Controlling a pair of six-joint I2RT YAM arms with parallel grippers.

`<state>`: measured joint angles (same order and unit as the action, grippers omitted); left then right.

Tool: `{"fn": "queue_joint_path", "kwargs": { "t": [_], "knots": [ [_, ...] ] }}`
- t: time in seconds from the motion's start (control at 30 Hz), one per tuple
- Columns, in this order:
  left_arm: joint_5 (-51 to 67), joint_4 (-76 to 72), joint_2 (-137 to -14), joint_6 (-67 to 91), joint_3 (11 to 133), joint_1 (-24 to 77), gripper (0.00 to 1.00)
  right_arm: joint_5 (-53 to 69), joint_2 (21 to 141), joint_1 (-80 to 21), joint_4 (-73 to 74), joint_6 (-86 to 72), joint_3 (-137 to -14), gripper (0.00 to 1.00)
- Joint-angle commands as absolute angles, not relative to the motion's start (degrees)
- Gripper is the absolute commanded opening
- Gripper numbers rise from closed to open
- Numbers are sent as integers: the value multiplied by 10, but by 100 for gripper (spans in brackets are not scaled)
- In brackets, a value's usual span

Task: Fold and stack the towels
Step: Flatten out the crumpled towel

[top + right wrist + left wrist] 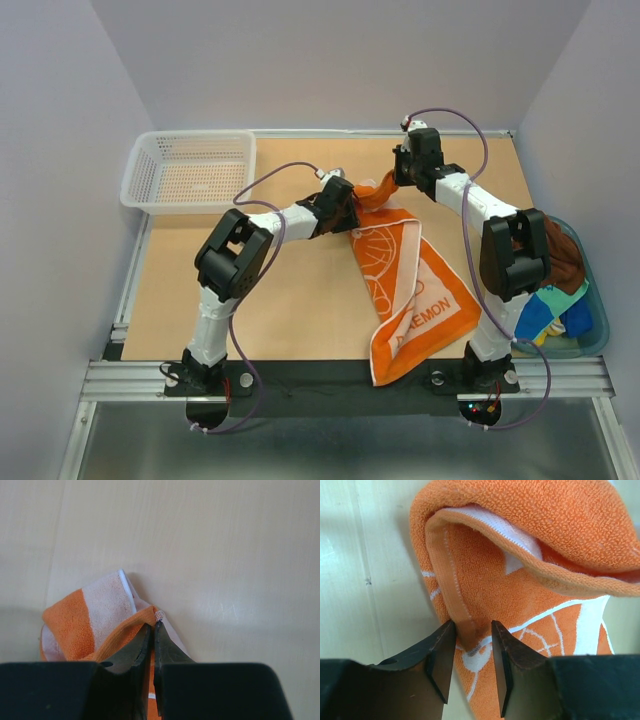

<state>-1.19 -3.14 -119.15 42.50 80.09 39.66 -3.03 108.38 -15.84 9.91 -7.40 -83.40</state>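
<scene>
Towel [412, 290], orange terry, is spread to the right of the basket [140, 185]. Its long axis runs from a bunched end level with the basket's near wall, nearer and slanting farther right. Soft, light, limp handling is expected, so corners and hems are best gripped. One bunched-end corner is pinched by the right gripper [154, 626]. The hem is straddled by the left gripper [472, 630], jaws narrowly parted; a firm hold cannot be told.

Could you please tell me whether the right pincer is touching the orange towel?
Touching. The right wrist view shows the right pincer shut on a corner of the orange towel, cloth pinched between its tips.
</scene>
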Motion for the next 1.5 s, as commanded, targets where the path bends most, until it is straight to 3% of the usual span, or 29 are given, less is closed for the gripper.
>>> {"fn": "queue_joint_path", "kwargs": {
  "t": [0.0,0.2,0.33,0.57,0.83,0.9,1.17,1.33,1.47],
  "knots": [
    [-21,-30,-1189,430,831,403,41,-29,1082,-161,84,-75,-824,0],
    [-50,-11,-1164,409,838,402,6,-42,1073,-161,84,-69,-826,0],
    [-75,17,-1144,381,848,402,0,-67,1062,-161,84,-56,-827,1],
    [-134,83,-1090,294,866,398,0,-127,1042,-150,84,-30,-836,1],
    [-121,114,-1042,212,871,386,4,-142,1023,-144,84,-28,-836,1],
    [-95,99,-1041,195,861,380,14,-128,1020,-144,84,-29,-834,1],
    [37,37,-1109,240,847,375,28,-55,1038,-144,84,-59,-823,1],
    [47,15,-1152,271,880,377,37,-37,1055,-145,84,-68,-817,1],
    [33,18,-1178,279,908,377,54,-30,1064,-144,83,-74,-812,1]
  ]
}}
